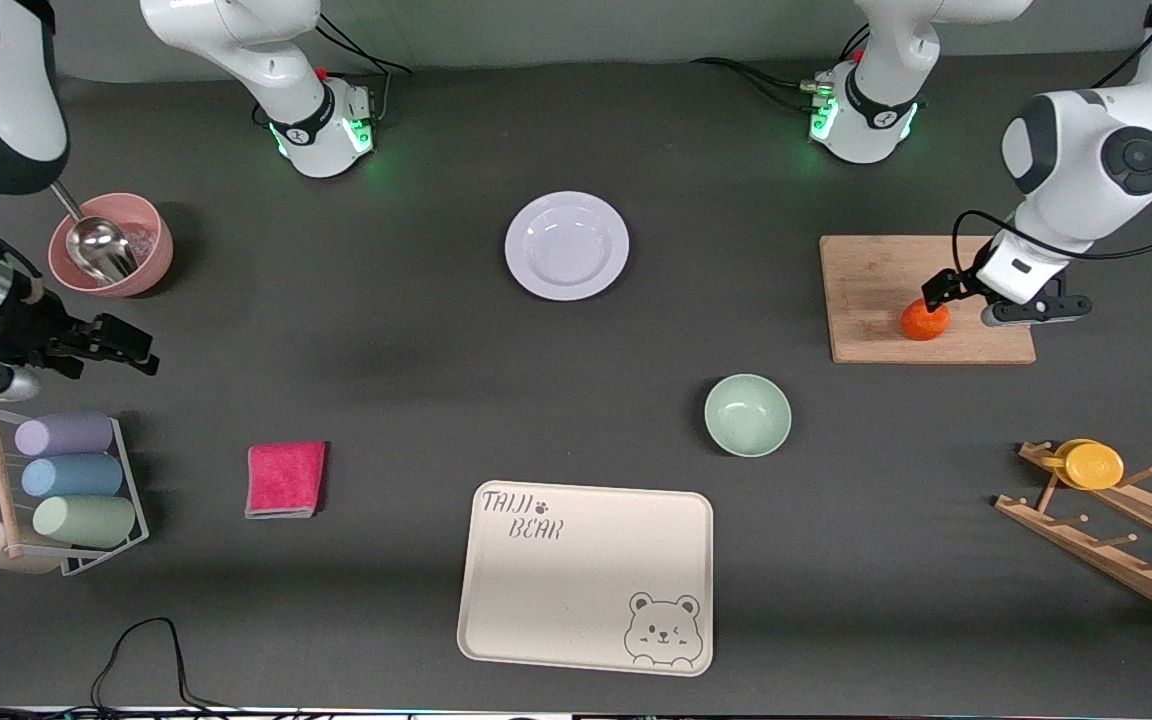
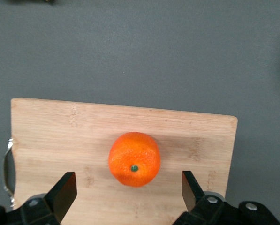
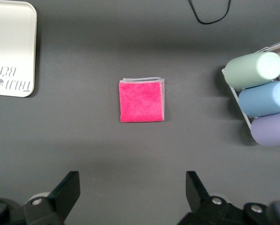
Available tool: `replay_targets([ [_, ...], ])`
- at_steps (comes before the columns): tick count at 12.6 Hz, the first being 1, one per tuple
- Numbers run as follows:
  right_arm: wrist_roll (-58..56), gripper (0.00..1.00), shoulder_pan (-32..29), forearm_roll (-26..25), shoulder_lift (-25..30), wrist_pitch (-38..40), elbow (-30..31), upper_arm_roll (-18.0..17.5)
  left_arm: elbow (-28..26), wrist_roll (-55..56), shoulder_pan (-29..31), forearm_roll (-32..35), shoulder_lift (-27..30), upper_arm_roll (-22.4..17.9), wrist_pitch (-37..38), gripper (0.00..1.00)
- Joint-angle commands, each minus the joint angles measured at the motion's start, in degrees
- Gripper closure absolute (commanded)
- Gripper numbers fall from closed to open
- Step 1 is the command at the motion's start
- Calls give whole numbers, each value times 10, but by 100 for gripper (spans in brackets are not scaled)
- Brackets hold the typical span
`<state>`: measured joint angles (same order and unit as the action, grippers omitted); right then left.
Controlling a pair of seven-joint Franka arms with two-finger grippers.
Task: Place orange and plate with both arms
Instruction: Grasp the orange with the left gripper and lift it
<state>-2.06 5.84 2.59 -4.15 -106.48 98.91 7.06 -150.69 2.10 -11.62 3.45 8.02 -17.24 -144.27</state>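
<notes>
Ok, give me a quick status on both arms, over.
Left gripper open over orange on cutting board. Right gripper open, waiting by cup rack. Plate untouched. Nothing blocking.

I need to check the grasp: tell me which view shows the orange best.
Left wrist view: the orange fills the middle, whole, on the board, between the left pincer's open fingers. The front view shows it small and partly covered by that pincer. The right wrist view misses it.

Orange: small, round, bright (dark stem dimple showing), resting on a wooden board. Plate: round, pale lavender, glossy, upright, empty, mid-table.
</notes>
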Motion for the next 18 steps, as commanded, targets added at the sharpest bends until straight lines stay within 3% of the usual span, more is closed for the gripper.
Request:
replay_targets([
  [1, -8, 0, 5, -13, -4, -10, 12, 2, -43, -3, 9, 4, -23, 3, -91, 0],
  [5, -8, 0, 7, -14, -4, -18, 27, 1, -79, -4, 14, 4, -79, 3, -201, 0],
  [10, -4, 0, 22, -36, -2, -33, 36, 2, -79, -1, 14, 1, -102, 4, -217, 1],
  [11, -4, 0, 22, -36, 1, -36, 38, 3, -79, 0, 14, 0, -102, 4, -217, 6],
  [12, -4, 0, 21, -36, 4, -37, 39, 5, -79, 0, 15, 0, -102, 4, -217, 16],
  [14, -4, 0, 18, -36, 5, -37, 38, 8, -79, 0, 19, 0, -100, 4, -216, 59],
  [16, -3, 0, 19, -36, -2, -52, 40, 10, -79, -1, 19, 0, -99, 4, -213, 95],
  [18, -5, 0, 19, -32, -9, -52, 39, 10, -78, -7, 19, 0, -91, 4, -208, 100],
])
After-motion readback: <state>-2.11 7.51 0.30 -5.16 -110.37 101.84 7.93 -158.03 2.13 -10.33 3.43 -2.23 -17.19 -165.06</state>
